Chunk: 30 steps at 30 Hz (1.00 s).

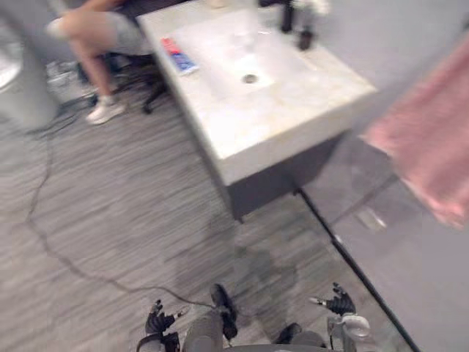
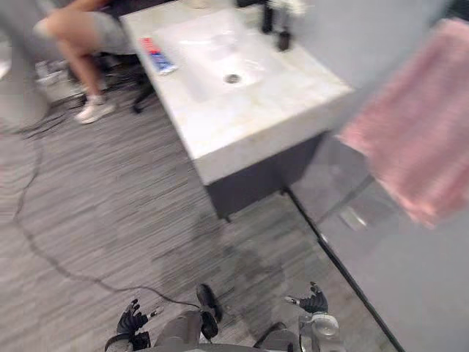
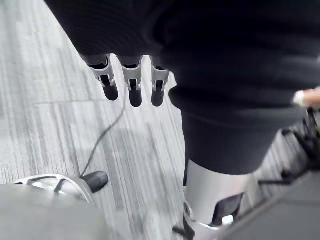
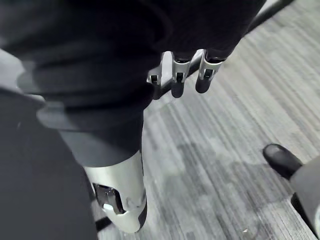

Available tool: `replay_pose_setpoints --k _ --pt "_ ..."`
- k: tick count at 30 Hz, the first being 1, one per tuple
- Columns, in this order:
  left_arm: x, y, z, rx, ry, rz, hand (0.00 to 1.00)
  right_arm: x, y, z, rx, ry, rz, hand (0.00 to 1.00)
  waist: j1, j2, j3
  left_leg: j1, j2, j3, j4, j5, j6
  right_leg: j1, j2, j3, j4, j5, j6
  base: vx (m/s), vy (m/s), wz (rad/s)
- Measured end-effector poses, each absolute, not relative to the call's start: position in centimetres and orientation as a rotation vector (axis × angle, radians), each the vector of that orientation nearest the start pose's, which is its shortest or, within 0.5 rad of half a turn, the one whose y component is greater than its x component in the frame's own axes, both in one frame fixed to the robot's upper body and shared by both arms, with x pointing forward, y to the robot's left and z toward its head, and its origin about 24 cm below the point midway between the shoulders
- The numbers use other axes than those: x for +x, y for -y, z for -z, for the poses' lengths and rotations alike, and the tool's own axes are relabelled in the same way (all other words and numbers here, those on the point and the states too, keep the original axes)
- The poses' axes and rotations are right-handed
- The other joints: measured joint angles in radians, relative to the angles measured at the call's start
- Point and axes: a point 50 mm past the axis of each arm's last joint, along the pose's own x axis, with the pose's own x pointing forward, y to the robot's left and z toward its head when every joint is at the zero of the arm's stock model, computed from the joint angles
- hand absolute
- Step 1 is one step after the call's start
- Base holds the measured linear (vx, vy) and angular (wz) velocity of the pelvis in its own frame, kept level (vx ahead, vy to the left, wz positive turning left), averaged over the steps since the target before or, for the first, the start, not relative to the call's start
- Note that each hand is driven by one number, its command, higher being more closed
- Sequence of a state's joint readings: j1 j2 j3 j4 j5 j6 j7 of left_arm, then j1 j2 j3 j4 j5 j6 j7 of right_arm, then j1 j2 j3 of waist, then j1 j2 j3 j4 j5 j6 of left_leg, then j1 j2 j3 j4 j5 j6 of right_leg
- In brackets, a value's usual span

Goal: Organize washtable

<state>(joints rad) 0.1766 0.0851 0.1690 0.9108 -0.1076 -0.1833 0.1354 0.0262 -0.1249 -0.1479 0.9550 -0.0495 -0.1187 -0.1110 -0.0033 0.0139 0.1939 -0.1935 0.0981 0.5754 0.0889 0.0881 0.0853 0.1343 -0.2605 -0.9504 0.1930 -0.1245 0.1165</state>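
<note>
The pale stone washtable point(image 1: 278, 117) with its sunken basin stands ahead at the top of the eye views. On its left edge lies a red and blue tube point(image 1: 179, 56). Two dark bottles point(image 1: 296, 23) stand at the basin's back right by the wall. My left hand point(image 1: 160, 323) hangs low at the bottom left, fingers point(image 3: 131, 85) relaxed over the floor, holding nothing. My right hand point(image 1: 338, 302) hangs at the bottom right, its fingers point(image 4: 179, 75) also relaxed and empty. Both hands are far from the washtable.
A pink towel point(image 1: 432, 147) hangs on the grey wall at right. A person sits on a wheeled chair point(image 1: 110, 44) at the far left of the washtable. A grey round object point(image 1: 22, 81) stands at left. A dark floor strip point(image 1: 352, 264) runs along the wall.
</note>
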Motion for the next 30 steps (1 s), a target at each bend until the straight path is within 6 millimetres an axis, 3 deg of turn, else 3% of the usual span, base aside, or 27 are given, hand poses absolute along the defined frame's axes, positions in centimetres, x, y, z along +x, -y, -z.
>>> replay_pose_setpoints --k 3,6,8,9,10,11,12,13,14,15,17,19,22,23,26,27,28,29,30 --pt "9.4 -23.1 14.2 0.015 -0.88 -0.437 0.0 15.6 21.5 13.1 -0.125 -0.812 0.262 0.0 0.025 -0.039 0.02 -0.018 -0.075 -0.073 -0.028 -0.003 0.016 0.034 -0.028 -0.066 0.002 -0.017 0.011 0.08 0.116 1.22" --pt "9.4 -23.2 14.2 0.018 -0.877 -0.436 0.0 15.6 20.8 13.3 -0.102 -0.822 0.256 0.0 0.027 -0.052 0.029 -0.018 -0.153 -0.194 -0.034 -0.007 0.024 0.096 -0.048 -0.093 0.004 -0.02 0.012 0.11 0.051 1.28" --pt "9.4 -23.3 14.2 0.022 -0.879 -0.437 0.0 15.8 20.7 13.3 -0.099 -0.822 0.254 0.0 0.049 -0.055 0.035 -0.024 -0.177 -0.225 0.0 -0.034 0.05 0.126 -0.064 -0.105 0.03 -0.015 0.02 0.09 0.058 0.96" --pt "9.1 -23.3 14.2 0.022 -0.887 -0.438 0.0 15.8 20.8 13.2 -0.1 -0.821 0.255 0.0 0.055 -0.054 0.035 -0.035 -0.186 -0.245 0.042 -0.093 0.05 0.13 -0.101 -0.104 0.111 -0.015 0.019 0.09 0.104 0.83" --pt "8.8 -23.4 14.3 0.027 -0.895 -0.438 0.0 15.7 20.8 13.3 -0.099 -0.823 0.257 0.0 0.06 -0.053 0.035 -0.037 -0.19 -0.252 0.066 -0.122 0.059 0.119 -0.144 -0.053 0.221 -0.008 -0.014 0.11 0.128 0.82" --pt "8.6 -23.5 14.3 0.031 -0.9 -0.437 0.0 15.5 20.8 13.3 -0.098 -0.828 0.259 0.0 0.059 -0.053 0.036 -0.035 -0.205 -0.274 0.075 -0.127 0.067 0.096 -0.163 0.012 0.293 0.004 -0.095 0.15 0.161 1.02" --pt "8.6 -23.6 14.3 0.037 -0.9 -0.434 0.0 14.8 20.8 13.4 -0.096 -0.838 0.261 0.0 0.043 -0.037 0.032 -0.023 -0.204 -0.334 0.082 -0.14 0.073 0.008 -0.158 0.224 0.425 0.065 -0.267 0.18 0.156 1.27" --pt "9.1 -23.9 14.1 0.05 -0.89 -0.43 0.0 14.2 20.7 13.6 -0.088 -0.843 0.262 0.0 0.034 -0.029 0.036 -0.01 -0.211 -0.399 0.066 -0.149 0.063 -0.071 -0.083 0.457 0.492 -0.035 -0.174 0.25 0.157 1.52" --pt "9.8 -24.0 13.9 0.058 -0.878 -0.421 0.0 13.8 20.7 13.7 -0.084 -0.854 0.263 0.0 0.026 -0.034 0.035 0.007 -0.213 -0.426 0.048 -0.163 0.051 -0.126 -0.02 0.577 0.521 -0.1 -0.122 0.17 0.08 1.29" --pt "10.1 -24.1 13.8 0.06 -0.869 -0.417 0.0 13.6 20.7 13.8 -0.081 -0.86 0.266 0.0 0.018 -0.034 0.039 0.021 -0.214 -0.43 0.038 -0.182 0.039 -0.159 0.009 0.623 0.537 -0.142 -0.103 0.21 0.058 1.05" --pt "11.1 -24.0 13.6 0.056 -0.846 -0.41 0.0 13.0 20.9 14.0 -0.078 -0.874 0.275 0.0 0.013 -0.038 0.049 0.074 -0.202 -0.383 0.046 -0.218 -0.025 -0.262 0.035 0.642 0.507 -0.223 -0.05 0.3 0.064 0.77" --pt "11.3 -24.0 13.6 0.055 -0.84 -0.409 0.0 13.5 21.0 13.8 -0.071 -0.859 0.278 0.0 0.014 -0.032 0.065 0.108 -0.204 -0.386 0.066 -0.222 -0.017 -0.334 0.053 0.64 0.462 -0.224 -0.042 0.29 0.072 0.34" --pt "11.2 -23.7 13.7 0.05 -0.849 -0.405 0.0 15.0 21.1 13.1 -0.075 -0.811 0.272 0.0 -0.011 -0.023 0.07 0.194 -0.204 -0.409 0.008 -0.239 -0.018 -0.477 0.105 0.619 0.297 -0.151 -0.036 0.34 0.057 0.27" --pt "10.9 -23.7 13.9 0.05 -0.864 -0.406 0.0 15.1 21.1 13.0 -0.075 -0.801 0.272 0.0 -0.016 -0.024 0.07 0.245 -0.209 -0.43 -0.028 -0.232 -0.008 -0.513 0.135 0.602 0.21 -0.079 -0.047 0.51 0.046 0.34" --pt "10.7 -23.7 14.0 0.05 -0.871 -0.405 0.0 14.7 21.1 13.0 -0.075 -0.805 0.275 0.0 -0.042 -0.037 0.063 0.306 -0.221 -0.479 -0.056 -0.256 -0.038 -0.561 0.141 0.589 0.224 -0.024 -0.105 0.48 -0.004 0.72" --pt "10.7 -23.7 14.0 0.051 -0.872 -0.401 0.0 14.5 21.1 13.1 -0.07 -0.811 0.276 0.0 -0.052 -0.034 0.061 0.327 -0.218 -0.49 -0.048 -0.287 -0.081 -0.578 0.15 0.559 0.276 -0.017 -0.144 0.56 -0.058 0.68" --pt "10.3 -23.7 14.1 0.045 -0.88 -0.406 0.0 14.3 21.0 13.2 -0.068 -0.817 0.276 0.0 -0.047 -0.037 0.059 0.328 -0.22 -0.477 0.007 -0.304 -0.109 -0.572 0.167 0.525 0.298 -0.001 -0.2 0.68 -0.073 0.52" --pt "10.3 -23.7 14.1 0.042 -0.88 -0.408 0.0 14.1 20.9 13.3 -0.066 -0.821 0.271 0.0 -0.047 -0.041 0.056 0.312 -0.222 -0.45 0.073 -0.316 -0.128 -0.557 0.18 0.515 0.288 0.019 -0.23 0.62 -0.071 0.4" --pt "9.8 -23.5 14.2 0.022 -0.888 -0.426 0.0 13.8 20.3 13.1 -0.063 -0.808 0.248 0.0 -0.06 -0.071 0.04 0.247 -0.234 -0.368 0.298 -0.342 -0.127 -0.493 0.217 0.501 0.211 0.064 -0.316 0.63 -0.078 -0.1"
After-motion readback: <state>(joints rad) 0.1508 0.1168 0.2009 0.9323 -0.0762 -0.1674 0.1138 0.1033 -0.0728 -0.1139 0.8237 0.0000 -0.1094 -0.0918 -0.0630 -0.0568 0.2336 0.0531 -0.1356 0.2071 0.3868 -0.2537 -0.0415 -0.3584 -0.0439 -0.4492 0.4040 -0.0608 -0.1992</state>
